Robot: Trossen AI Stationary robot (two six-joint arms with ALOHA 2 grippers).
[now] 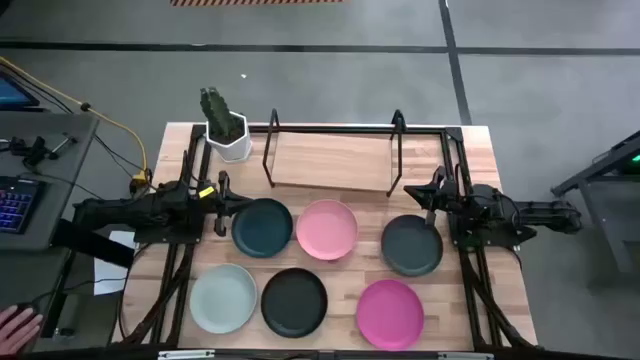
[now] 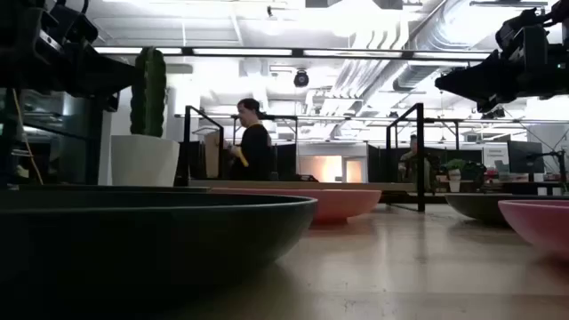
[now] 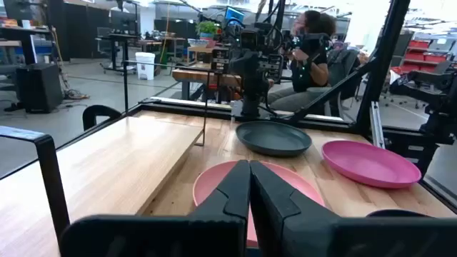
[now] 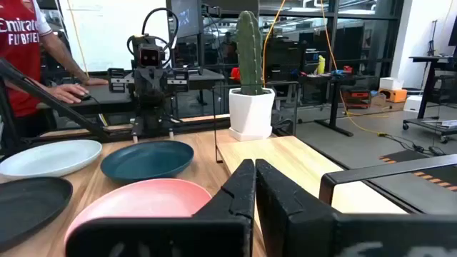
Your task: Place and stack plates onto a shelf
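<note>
Six plates lie flat on the wooden tabletop: dark teal (image 1: 262, 226), light pink (image 1: 327, 229) and dark grey (image 1: 412, 245) in the far row, pale mint-white (image 1: 223, 297), black (image 1: 294, 301) and magenta (image 1: 390, 312) in the near row. The shelf (image 1: 333, 160), a light-wood board in a black wire frame, stands behind them with nothing on it. My left gripper (image 1: 222, 201) hovers shut just left of the teal plate. My right gripper (image 1: 432, 193) hovers shut above the far edge of the grey plate. Both sets of fingers (image 3: 250, 187) (image 4: 254, 184) are closed on nothing.
A cactus in a white pot (image 1: 228, 132) stands at the shelf's far left corner. A person's hand (image 1: 15, 322) rests at the desk beside the table's left side. Other people show in the room beyond the table.
</note>
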